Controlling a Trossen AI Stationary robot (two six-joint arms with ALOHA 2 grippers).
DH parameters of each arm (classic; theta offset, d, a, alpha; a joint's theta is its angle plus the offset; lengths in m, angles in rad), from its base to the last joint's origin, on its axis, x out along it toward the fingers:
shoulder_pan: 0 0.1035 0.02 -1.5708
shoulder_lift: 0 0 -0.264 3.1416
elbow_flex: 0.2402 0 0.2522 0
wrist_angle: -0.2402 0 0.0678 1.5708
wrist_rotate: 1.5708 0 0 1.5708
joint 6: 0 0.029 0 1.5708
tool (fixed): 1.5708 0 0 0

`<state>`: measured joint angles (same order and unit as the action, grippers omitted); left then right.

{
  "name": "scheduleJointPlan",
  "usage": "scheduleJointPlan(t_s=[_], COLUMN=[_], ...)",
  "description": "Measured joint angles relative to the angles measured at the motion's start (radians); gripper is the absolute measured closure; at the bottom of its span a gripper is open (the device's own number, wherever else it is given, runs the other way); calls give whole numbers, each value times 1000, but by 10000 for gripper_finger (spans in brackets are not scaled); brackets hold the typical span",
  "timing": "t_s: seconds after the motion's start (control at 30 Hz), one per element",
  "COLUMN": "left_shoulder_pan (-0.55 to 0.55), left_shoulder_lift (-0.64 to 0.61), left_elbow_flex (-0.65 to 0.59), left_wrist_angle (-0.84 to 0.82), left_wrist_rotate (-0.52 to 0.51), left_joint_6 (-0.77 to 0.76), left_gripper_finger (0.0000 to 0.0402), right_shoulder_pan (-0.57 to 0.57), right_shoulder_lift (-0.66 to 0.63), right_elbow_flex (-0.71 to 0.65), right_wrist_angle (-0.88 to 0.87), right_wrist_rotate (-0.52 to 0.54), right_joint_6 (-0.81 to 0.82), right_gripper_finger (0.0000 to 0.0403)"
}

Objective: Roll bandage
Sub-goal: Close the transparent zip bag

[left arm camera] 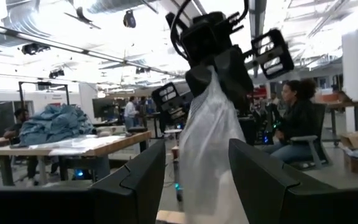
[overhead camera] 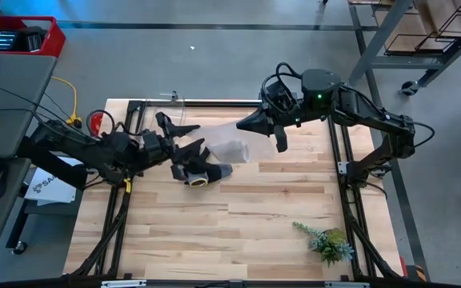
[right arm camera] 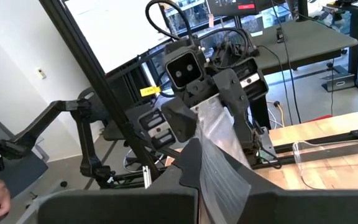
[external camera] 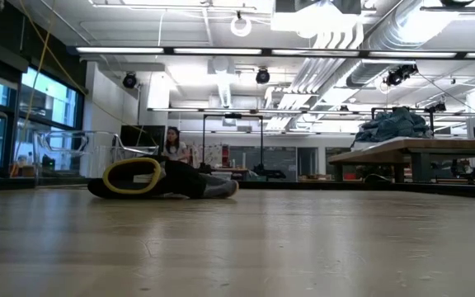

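A crinkly see-through white bandage point(overhead camera: 232, 150) hangs in the air between my two grippers. My right gripper point(overhead camera: 280, 142) is shut on it above the table's far middle. In the left wrist view, my left gripper point(left arm camera: 197, 158) stands open with a dark finger on either side of the bandage point(left arm camera: 210, 149). I cannot tell whether either finger touches it. The right wrist view shows the bandage point(right arm camera: 219, 134) running from my own fingers up to the left gripper point(right arm camera: 213, 102). The bandage shows. A black-and-grey glove point(overhead camera: 202, 170) lies flat on the table. My right gripper pinches one end of the bandage between its two shut fingers, roughly level, coming from the table's right side. The bandage is lifted clear of the table and droops from the hold toward the left gripper, gathered narrow at the fingers and widening below.
The glove point(external camera: 159, 179) with its yellow cuff lies just below the left gripper. A small green plant point(overhead camera: 326, 242) sits near the front right. A clear container point(overhead camera: 170, 100) stands at the far edge. A person point(left arm camera: 297, 118) sits beyond the table.
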<state>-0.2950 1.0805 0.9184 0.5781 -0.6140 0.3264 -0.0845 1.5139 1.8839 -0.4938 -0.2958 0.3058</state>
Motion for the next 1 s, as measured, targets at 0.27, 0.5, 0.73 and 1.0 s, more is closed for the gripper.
scheduleJointPlan(t_s=[0.27, 0.5, 0.73, 1.0], left_shoulder_pan=[14, 16, 55, 64], left_shoulder_lift=[13, 14, 32, 33], left_elbow_flex=[0, 0, 0, 0], left_wrist_angle=[-2, 2, 64, 52], left_wrist_rotate=[0, 1, 62, 103], left_joint_6=[0, 0, -38, -46], left_gripper_finger=[232, 232, 232, 232], right_shoulder_pan=[0, 0, 0, 0], right_shoulder_lift=[0, 0, 0, 0], right_elbow_flex=[0, 0, 0, 0], right_wrist_angle=[0, 0, 0, 7], right_wrist_rotate=[0, 0, -8, -8], right_joint_6=[0, 0, 0, 0], right_gripper_finger=[403, 403, 403, 403])
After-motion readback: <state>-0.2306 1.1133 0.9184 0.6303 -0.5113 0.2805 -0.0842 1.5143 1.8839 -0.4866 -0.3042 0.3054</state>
